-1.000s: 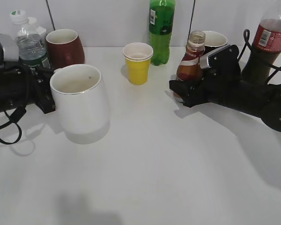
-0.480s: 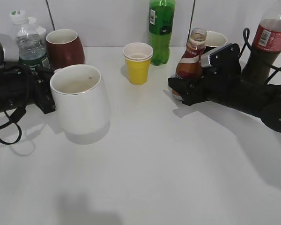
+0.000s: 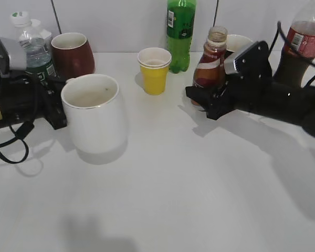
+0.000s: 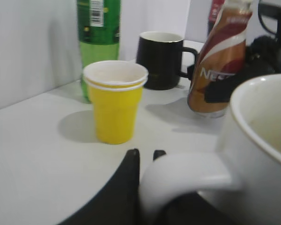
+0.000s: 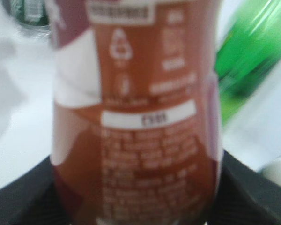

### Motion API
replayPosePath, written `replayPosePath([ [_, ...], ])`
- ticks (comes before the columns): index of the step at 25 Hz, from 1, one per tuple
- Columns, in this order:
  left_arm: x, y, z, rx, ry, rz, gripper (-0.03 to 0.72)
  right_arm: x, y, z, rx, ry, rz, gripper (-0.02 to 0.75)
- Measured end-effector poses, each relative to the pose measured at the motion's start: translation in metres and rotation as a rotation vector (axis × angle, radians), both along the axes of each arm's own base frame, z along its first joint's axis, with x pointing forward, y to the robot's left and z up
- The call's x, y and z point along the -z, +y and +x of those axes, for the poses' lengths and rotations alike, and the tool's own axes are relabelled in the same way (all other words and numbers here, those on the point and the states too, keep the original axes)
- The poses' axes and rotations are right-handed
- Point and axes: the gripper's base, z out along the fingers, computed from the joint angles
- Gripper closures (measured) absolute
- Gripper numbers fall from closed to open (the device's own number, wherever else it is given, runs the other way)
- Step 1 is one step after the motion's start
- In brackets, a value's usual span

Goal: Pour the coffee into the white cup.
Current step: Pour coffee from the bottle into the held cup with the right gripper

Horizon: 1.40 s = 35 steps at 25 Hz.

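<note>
The white cup (image 3: 96, 114) is held up over the left of the table and looks empty. My left gripper (image 3: 58, 107) is shut on its side handle (image 4: 178, 180). The coffee (image 3: 210, 65) is a small brown bottle with a red-and-white label and an open mouth. It stands upright at the right, a little above the table. My right gripper (image 3: 202, 102) is shut round its lower body. The bottle fills the right wrist view (image 5: 136, 117) and also shows in the left wrist view (image 4: 220, 70).
A yellow paper cup (image 3: 154, 70) and a green soda bottle (image 3: 180, 32) stand at the back middle. A dark red mug (image 3: 72, 53) and a water bottle (image 3: 34, 47) are back left. A black mug (image 4: 161, 58) and a cola bottle (image 3: 299, 42) are back right.
My right gripper has lifted the coffee bottle slightly and moved it a little left. My left gripper has shifted the white cup a little to the right.
</note>
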Motion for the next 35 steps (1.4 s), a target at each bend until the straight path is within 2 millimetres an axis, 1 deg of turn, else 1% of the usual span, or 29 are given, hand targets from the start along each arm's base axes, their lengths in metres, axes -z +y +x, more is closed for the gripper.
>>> replayPosePath([
  [4,-0.001,-0.016,-0.004,0.049,-0.005,-0.003,0.637,-0.033,0.001,-0.009,-0.078,-0.089,-0.103,0.201],
  [10,-0.016,-0.044,0.001,0.133,-0.077,-0.016,0.637,-0.081,-0.006,-0.02,-0.046,-0.2,-0.19,0.201],
  [12,-0.021,-0.055,0.001,0.159,-0.098,-0.018,0.637,-0.092,-0.008,-0.022,-0.033,-0.237,-0.219,0.201],
  [17,-0.027,-0.084,0.003,0.156,-0.103,0.011,0.637,-0.112,-0.013,-0.029,-0.018,-0.328,-0.28,0.201],
  [22,-0.032,-0.112,0.004,0.187,-0.108,-0.007,0.637,-0.127,-0.014,-0.036,-0.037,-0.442,-0.362,0.201],
  [26,-0.032,-0.131,0.003,0.22,-0.108,0.0,0.637,-0.133,-0.015,-0.039,-0.057,-0.508,-0.41,0.201],
  [30,-0.038,-0.141,0.002,0.231,-0.12,-0.001,0.637,-0.135,-0.015,-0.04,-0.065,-0.539,-0.438,0.202],
  [35,-0.04,-0.146,0.004,0.212,-0.108,0.007,0.637,-0.134,-0.015,-0.04,-0.095,-0.64,-0.542,0.202],
])
